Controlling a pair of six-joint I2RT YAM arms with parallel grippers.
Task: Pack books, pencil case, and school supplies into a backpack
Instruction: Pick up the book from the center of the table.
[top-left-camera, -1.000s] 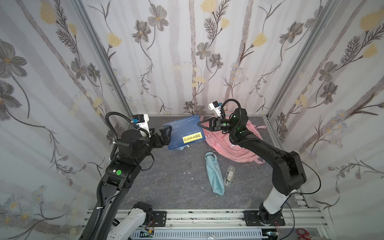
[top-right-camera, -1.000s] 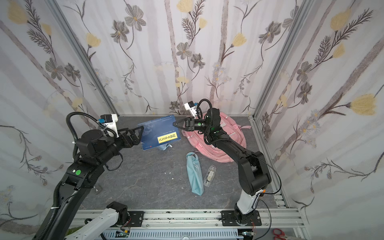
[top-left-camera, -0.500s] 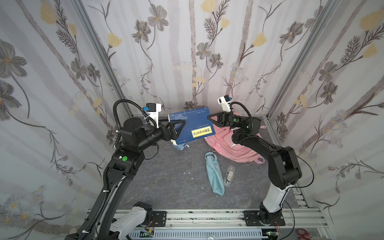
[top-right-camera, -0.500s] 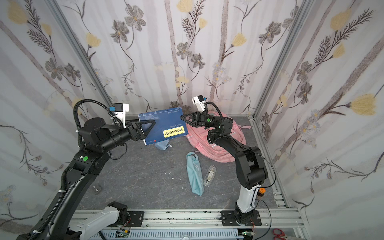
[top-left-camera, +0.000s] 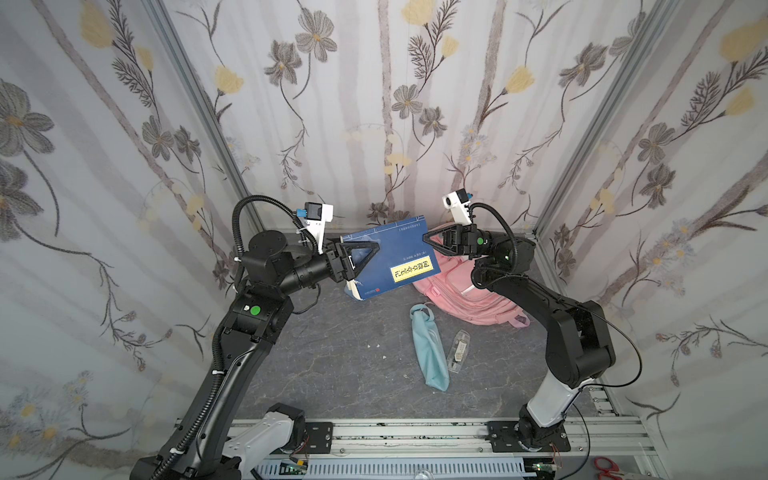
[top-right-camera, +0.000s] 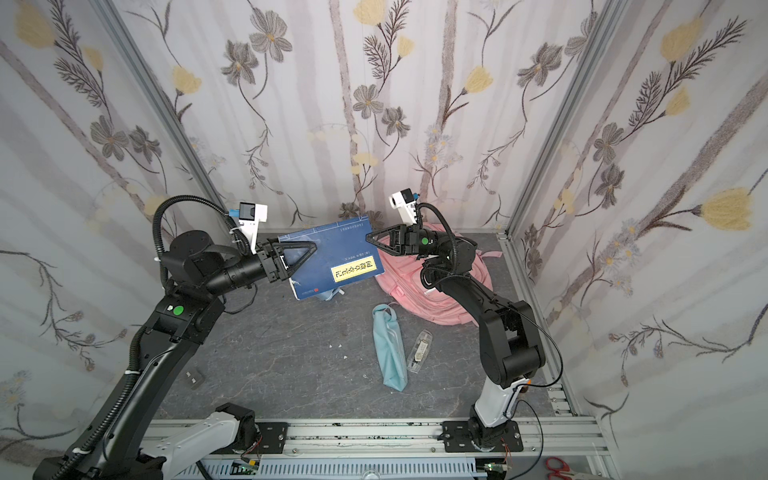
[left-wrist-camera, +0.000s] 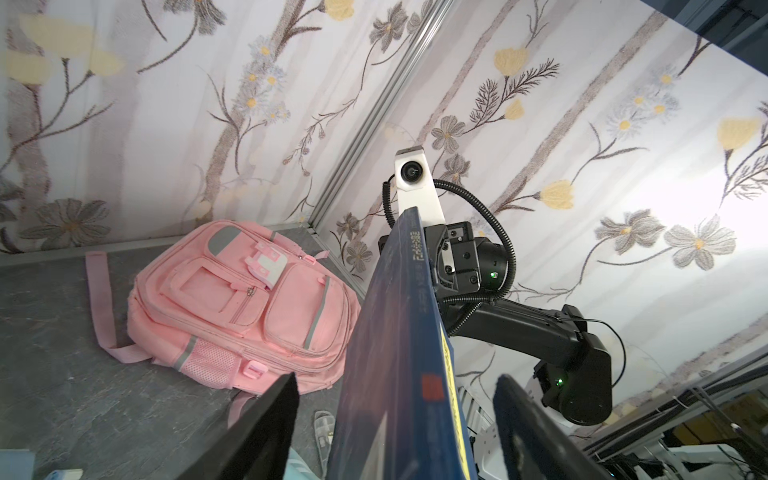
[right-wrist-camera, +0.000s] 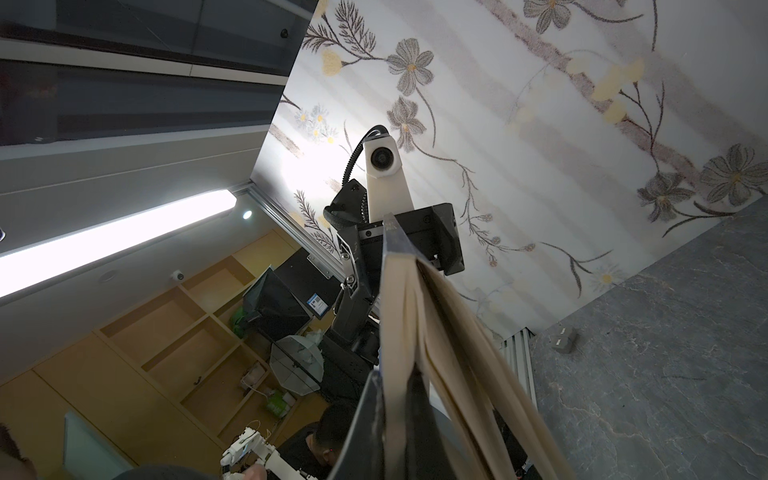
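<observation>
Floral-papered booth, grey stone-look tabletop (top-left-camera: 332, 353). Entry: book handover, mid-air.

1. R gripper (top-left-camera: 426, 239): clamped on page-side edge of navy book (top-left-camera: 390, 257). Pages fan out past the pinch in R wrist view. Same grip as a sec ago.
2. L gripper (top-left-camera: 376, 249): jaws straddle the spine-side edge. L wrist view shows fingers (left-wrist-camera: 270, 424) w/ a gap either side of the cover, so no pinch yet. A sec ago it sat clear of the book; now it's around it.
3. navy book: a sec ago already airborne in the R gripper, a bit lower. Now between both arms, tilted, yellow label (top-left-camera: 414, 269) facing the top cams. The lift exposes a small pale-blue item (top-right-camera: 328, 295) underneath, prob. one of the supplies; too small to confirm.
4. backpack (left-wrist-camera: 249, 299): flat on table below R arm, front pockets up, zips look shut. Nothing seen inside.
5. pencil case (top-left-camera: 430, 353) & clear case (top-left-camera: 457, 351): just beside each other on table, nearer the rail, not moved.
6. brown book: not in view.

Meaning: a two-arm hold is forming. Judged early in the task: the book is up, but the bag prob. needs opening before anything goes in.
</observation>
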